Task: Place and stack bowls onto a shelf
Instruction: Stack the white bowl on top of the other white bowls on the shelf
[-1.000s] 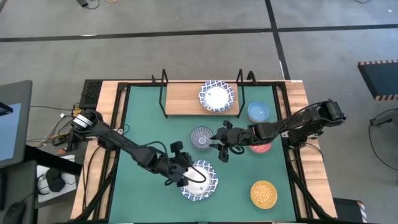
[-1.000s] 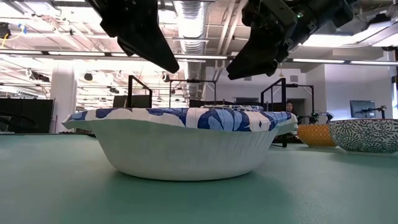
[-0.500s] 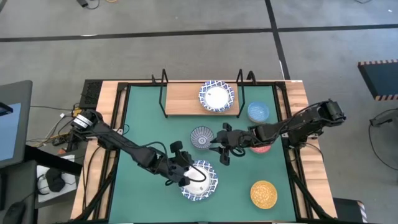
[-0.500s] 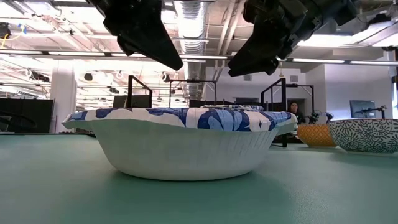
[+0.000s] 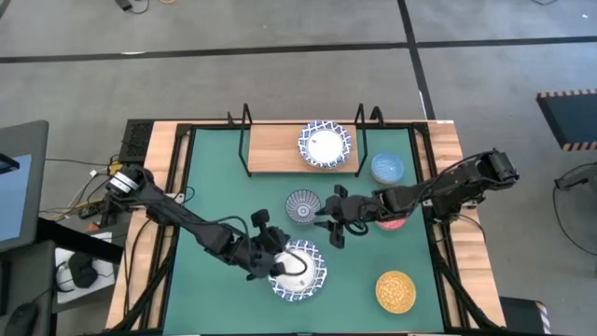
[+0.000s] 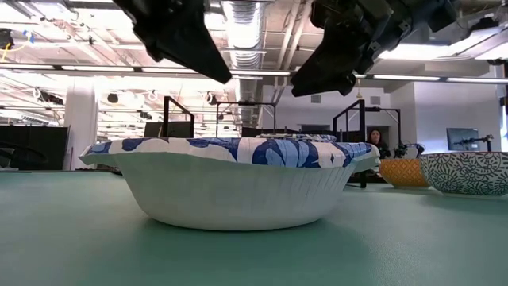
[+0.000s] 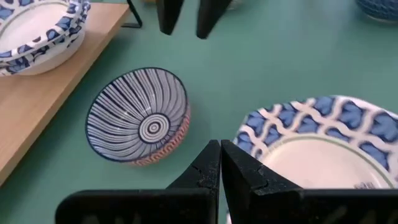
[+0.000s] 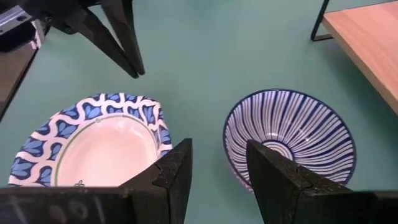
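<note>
Left gripper (image 5: pixel 277 262) hangs well above the far-left rim of the wide blue-and-white bowl (image 5: pixel 300 272) on the green mat (image 5: pixel 224 187), low centre of the worktop. Its fingers (image 7: pixel 211 169) are pressed together, holding nothing.

Right gripper (image 5: pixel 328 217) hovers mid-mat just right of the striped grey-blue bowl (image 5: pixel 302 206). Its fingers (image 8: pixel 177 168) stand moderately apart, empty.

Shelf (image 5: pixel 280 149) sits at the far edge of the mat: wooden board, black wire posts. A stack of wide patterned bowls (image 5: pixel 325 144) is on its right end; rest of the board is bare. Count in that stack not readable.

Loose: light blue bowl (image 5: pixel 387 168) just right of the shelf, red bowl (image 5: pixel 392 220) mostly hidden under the right arm, yellow-gold bowl (image 5: pixel 395 289) near right corner.

Risks, my read:
- Left fingers closed over the rim: if they come down without opening they press the lip and tip or skid the bowl.
- Both grippers are near each other over the same patch, so a reach by either could clip the other arm.
- Right arm passes over the red bowl; dropping the elbow may knock it.
- Carrying a wide bowl by one edge to the shelf, it could tilt and catch a wire post.
</note>
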Tool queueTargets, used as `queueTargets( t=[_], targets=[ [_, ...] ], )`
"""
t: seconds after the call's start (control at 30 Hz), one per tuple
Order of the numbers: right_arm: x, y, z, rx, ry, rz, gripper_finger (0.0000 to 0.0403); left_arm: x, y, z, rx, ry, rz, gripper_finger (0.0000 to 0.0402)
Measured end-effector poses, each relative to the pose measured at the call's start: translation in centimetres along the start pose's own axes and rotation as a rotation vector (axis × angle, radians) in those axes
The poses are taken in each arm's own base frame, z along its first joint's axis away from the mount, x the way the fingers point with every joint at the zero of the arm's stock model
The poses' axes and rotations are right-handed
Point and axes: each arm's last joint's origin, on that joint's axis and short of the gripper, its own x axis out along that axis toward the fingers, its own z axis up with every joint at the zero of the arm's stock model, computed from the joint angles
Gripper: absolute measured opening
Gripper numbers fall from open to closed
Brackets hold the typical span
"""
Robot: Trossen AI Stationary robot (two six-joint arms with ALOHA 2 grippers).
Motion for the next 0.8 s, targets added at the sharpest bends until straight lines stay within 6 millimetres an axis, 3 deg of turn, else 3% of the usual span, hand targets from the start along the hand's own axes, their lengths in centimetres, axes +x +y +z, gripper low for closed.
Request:
queueTargets(
  t=[0.8],
  targets=[
    [-0.1,0.3,-0.2,0.007,0.010,0.007,0.0176,1.4,0.8,-1.5,-0.010,0.061,-0.104,0.0000]
  ],
)
